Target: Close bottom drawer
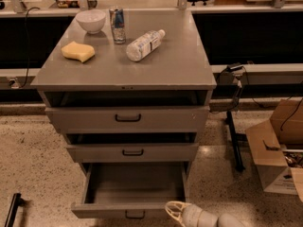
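The bottom drawer (pixel 135 186), grey metal with a small black loop handle (pixel 135 215), stands pulled far out, its inside showing. The gripper (pixel 174 208) sits low, just beside the front panel's right end

The cream-white robot hand (pixel 176 210) sits at 5 o'clock, beside the front right corner of the grey metal bottom drawer (pixel 94 211). Its arm (pixel 227 220) runs off the lower edge, as does a black bar (pixel 12 209) at 7 o'clock. At 3 o'clock, a brown cardboard box (pixel 270 155) is cut by the right edge (contents unclear).
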